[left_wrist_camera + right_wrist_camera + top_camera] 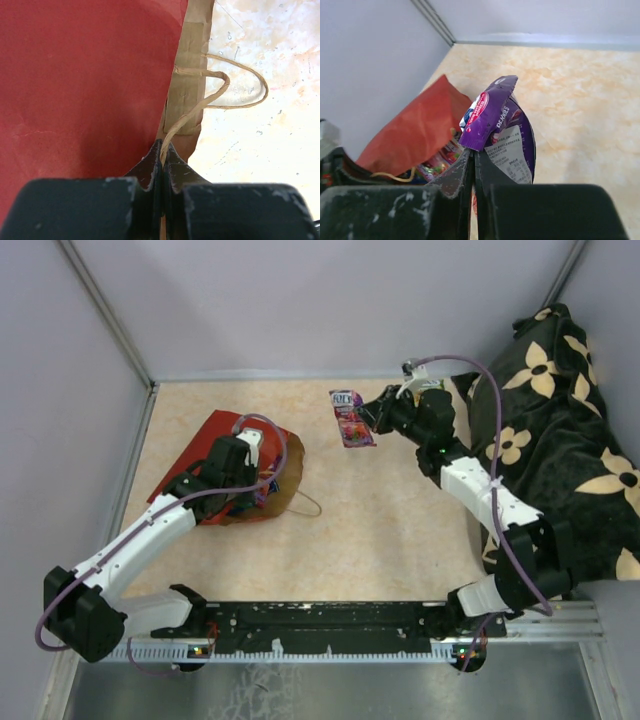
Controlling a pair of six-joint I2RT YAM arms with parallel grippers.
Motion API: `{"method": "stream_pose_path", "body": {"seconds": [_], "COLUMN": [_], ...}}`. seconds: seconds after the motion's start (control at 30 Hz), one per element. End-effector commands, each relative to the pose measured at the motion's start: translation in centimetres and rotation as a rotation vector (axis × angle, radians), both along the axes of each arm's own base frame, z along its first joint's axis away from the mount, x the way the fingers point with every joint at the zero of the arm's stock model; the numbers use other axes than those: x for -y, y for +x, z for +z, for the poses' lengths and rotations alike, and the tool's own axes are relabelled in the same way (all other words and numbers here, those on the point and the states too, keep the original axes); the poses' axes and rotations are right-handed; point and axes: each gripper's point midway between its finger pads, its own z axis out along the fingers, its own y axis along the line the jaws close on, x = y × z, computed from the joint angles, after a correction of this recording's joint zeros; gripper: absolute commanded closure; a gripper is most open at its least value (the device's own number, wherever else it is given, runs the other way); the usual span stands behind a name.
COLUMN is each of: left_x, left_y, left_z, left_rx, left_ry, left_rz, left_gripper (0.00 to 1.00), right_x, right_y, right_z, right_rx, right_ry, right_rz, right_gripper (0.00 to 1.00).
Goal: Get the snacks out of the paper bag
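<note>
The red paper bag (210, 440) lies on its side at the left, its brown-lined mouth facing right. Colourful snack packets (262, 486) show in the mouth, and in the right wrist view (439, 161). My left gripper (250, 452) is shut on a thin brown loop handle (200, 102) at the bag's rim (189, 75); its jaws (163, 151) pinch the cord. My right gripper (373, 418) is shut on the edge of a purple candy packet (350, 418), held right of the bag. The right wrist view shows the packet (502, 117) standing up from the closed jaws (474, 152).
A second loop handle (306, 504) lies on the beige table by the bag's mouth. A black flower-patterned cloth (560, 440) is heaped along the right side. Grey walls close the left and back. A black rail (320, 625) runs along the near edge.
</note>
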Motion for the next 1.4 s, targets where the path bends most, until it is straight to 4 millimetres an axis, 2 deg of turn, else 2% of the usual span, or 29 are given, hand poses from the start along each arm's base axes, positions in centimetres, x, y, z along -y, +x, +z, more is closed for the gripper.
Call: {"method": "stream_pose_path", "body": {"seconds": [0.0,0.07,0.1,0.13,0.17,0.2,0.27,0.3,0.37,0.43,0.5,0.57,0.63,0.77,0.83,0.9,0.97,1.03,1.13,1.2,1.27,1.3,1.37], "left_x": [-0.7,-0.8,-0.7,-0.7,-0.6,-0.6,-0.6,-0.5,-0.6,-0.6,-0.6,-0.6,-0.6,-0.7,-0.8,-0.8,-0.8,-0.9,-0.9,-0.9,-0.9,-1.0,-1.0], "left_y": [0.0,0.0,0.0,0.0,0.0,0.0,0.0,0.0,0.0,0.1,0.1,0.1,0.1,0.1,0.2,0.1,0.2,0.2,0.2,0.2,0.2,0.2,0.2], "left_z": [0.5,0.5,0.4,0.4,0.4,0.3,0.2,0.2,0.2,0.2,0.2,0.0,-0.1,-0.3,-0.2,-0.4,-0.5,-0.6,-0.6,-0.6,-0.6,-0.6,-0.5], "left_rx": [0.021,0.022,0.020,0.019,0.018,0.016,0.011,0.010,0.011,0.012,0.011,0.005,0.001,-0.002,-0.001,-0.004,-0.007,-0.011,-0.011,-0.010,-0.010,-0.009,-0.009], "left_ry": [0.013,0.013,0.013,0.012,0.012,0.012,0.013,0.014,0.013,0.015,0.016,0.019,0.021,0.027,0.029,0.032,0.036,0.042,0.045,0.044,0.044,0.044,0.044], "left_rz": [0.014,0.015,0.013,0.012,0.010,0.008,0.007,0.006,0.008,0.011,0.012,0.013,0.013,0.018,0.022,0.021,0.019,0.019,0.020,0.020,0.021,0.022,0.023], "left_gripper": [0.97,0.97,0.97,0.97,0.97,0.97,0.97,0.97,0.97,0.97,0.97,0.97,0.97,0.97,0.97,0.97,0.97,0.97,0.97,0.97,0.97,0.97,0.97], "right_x": [1.2,2.8,3.6,4.5,5.3,6.1,7.3,7.8,8.1,8.3,8.8,8.9,8.6,7.7,7.8,7.9,7.8,7.8,7.7,7.3,6.8,6.5,5.9], "right_y": [2.2,3.4,3.9,4.6,5.1,5.6,6.6,7.0,7.7,8.8,10.0,11.4,12.4,13.1,12.6,12.2,11.8,11.7,12.2,12.9,13.3,13.3,13.0], "right_z": [-4.0,-7.8,-9.0,-9.1,-8.6,-7.8,-5.4,-4.7,-4.2,-5.1,-5.9,-8.0,-9.8,-15.6,-19.3,-22.2,-24.2,-25.0,-23.8,-21.7,-18.9,-17.3,-14.3], "right_rx": [-0.153,-0.249,-0.276,-0.270,-0.250,-0.226,-0.161,-0.137,-0.102,-0.089,-0.078,-0.093,-0.116,-0.234,-0.309,-0.366,-0.408,-0.430,-0.418,-0.390,-0.348,-0.325,-0.282], "right_ry": [0.017,-0.024,-0.052,-0.084,-0.124,-0.156,-0.212,-0.247,-0.316,-0.367,-0.395,-0.428,-0.443,-0.449,-0.457,-0.467,-0.478,-0.489,-0.495,-0.491,-0.468,-0.452,-0.415], "right_rz": [-0.020,-0.082,-0.117,-0.164,-0.204,-0.246,-0.319,-0.353,-0.390,-0.415,-0.446,-0.462,-0.456,-0.427,-0.429,-0.430,-0.420,-0.411,-0.408,-0.398,-0.377,-0.365,-0.340], "right_gripper": [0.82,0.41,0.28,0.12,0.02,0.01,0.02,0.06,0.21,0.52,0.78,0.94,1.00,1.00,1.00,1.00,1.00,1.00,1.00,1.00,0.99,0.90,0.62]}}
